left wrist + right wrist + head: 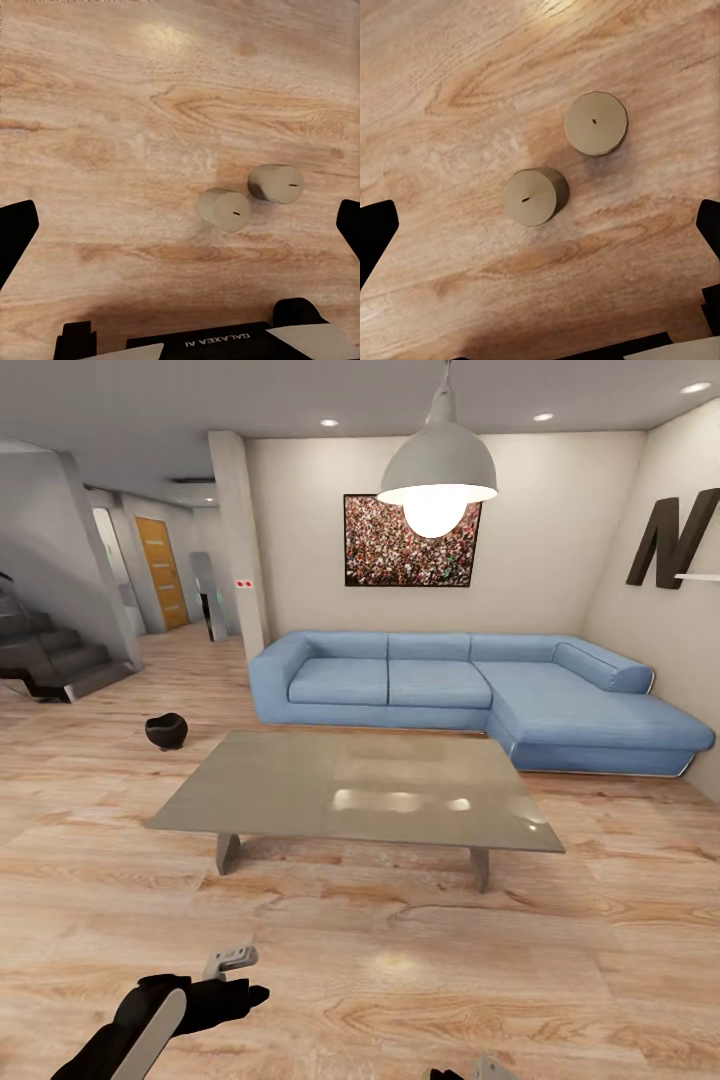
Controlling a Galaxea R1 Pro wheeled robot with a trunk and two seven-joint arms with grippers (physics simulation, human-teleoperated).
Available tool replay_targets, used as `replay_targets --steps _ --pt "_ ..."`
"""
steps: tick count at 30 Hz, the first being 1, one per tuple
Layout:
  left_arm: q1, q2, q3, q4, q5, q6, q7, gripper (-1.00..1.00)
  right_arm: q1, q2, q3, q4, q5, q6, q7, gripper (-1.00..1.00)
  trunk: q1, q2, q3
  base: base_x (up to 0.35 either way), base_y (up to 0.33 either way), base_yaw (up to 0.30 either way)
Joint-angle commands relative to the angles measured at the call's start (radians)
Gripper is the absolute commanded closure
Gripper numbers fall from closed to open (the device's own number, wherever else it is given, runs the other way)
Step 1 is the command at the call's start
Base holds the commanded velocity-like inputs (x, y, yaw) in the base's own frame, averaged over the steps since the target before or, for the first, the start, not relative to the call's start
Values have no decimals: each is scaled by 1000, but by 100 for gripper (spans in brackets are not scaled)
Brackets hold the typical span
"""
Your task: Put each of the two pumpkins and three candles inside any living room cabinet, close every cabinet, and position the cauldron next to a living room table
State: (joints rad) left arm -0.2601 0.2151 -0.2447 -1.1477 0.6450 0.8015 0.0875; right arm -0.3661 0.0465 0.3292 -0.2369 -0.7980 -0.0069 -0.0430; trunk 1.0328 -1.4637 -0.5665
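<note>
Head view: low grey table [350, 790] mid-frame on the wood floor [400, 980], blue corner sofa [470, 695] behind it against the far wall, pendant lamp [438, 470] hanging at upper centre over a framed picture [410, 542]. Small black cauldron [166, 731] on the floor at left of centre, near the table's far-left corner but apart from it. Dark stairs [50, 650] at far left. Left gripper [232, 972] at lower left, dark arm with a pale finger tip poking up; holding nothing.

Left wrist view: two beige candles [224, 210] [275, 183] upright on the floor, just beside each other, right of centre. Black fingertips [15, 232] at both side edges, spread wide, nothing between them.

Right wrist view: same pair of candles [535, 196] [596, 123], seen from above, wicks showing as small dark marks, near one another but apart. Right gripper's fingertips [375, 236] at the frame's side edges, likewise wide apart and empty.
</note>
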Motion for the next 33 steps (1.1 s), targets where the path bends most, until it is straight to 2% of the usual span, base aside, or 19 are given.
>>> replay_targets --steps 1,4,33 --pt "-1 1 -2 -1 10 2 9 -100 -1 0 8 -1 -9 -1 -5 -100 0 -1 -1 0 0 0" --pt "-1 1 -2 -4 11 2 9 -100 -1 0 8 -1 -9 -1 -5 -100 0 -1 -1 0 0 0" --pt "-1 1 -2 -3 12 2 9 -100 -1 0 2 -1 -13 -2 8 -100 111 -204 -92 0 0 0"
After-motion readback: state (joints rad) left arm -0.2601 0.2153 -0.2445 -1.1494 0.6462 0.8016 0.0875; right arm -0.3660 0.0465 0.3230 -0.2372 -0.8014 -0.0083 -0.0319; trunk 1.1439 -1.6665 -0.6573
